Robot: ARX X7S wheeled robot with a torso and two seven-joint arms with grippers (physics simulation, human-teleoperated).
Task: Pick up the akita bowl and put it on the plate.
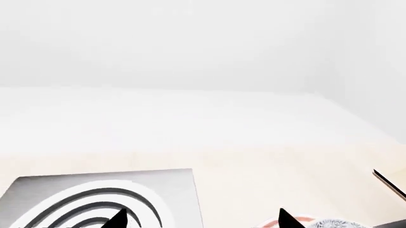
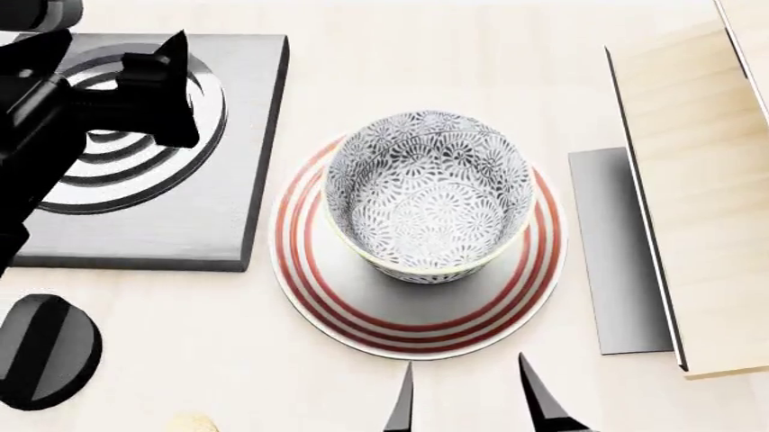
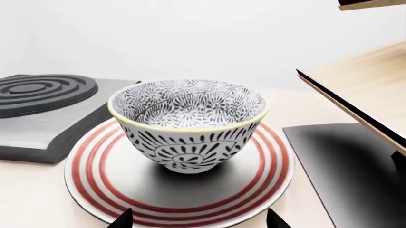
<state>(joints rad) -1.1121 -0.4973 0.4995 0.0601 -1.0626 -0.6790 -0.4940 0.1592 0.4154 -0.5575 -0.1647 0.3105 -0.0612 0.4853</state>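
The akita bowl (image 2: 429,193) sits upright on the plate (image 2: 360,306); the right gripper (image 2: 466,396) hangs spread and empty nearby; the left gripper (image 1: 199,219) seems parted too.

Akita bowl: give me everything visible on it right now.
The akita bowl is a deep round ceramic-looking bowl, white with dense grey-black floral pattern inside and out and a pale yellowish rim. It is empty and upright, standing on a small foot near the centre of the plate. Nothing else touches it; the right gripper sits clear of it, jaws apart.
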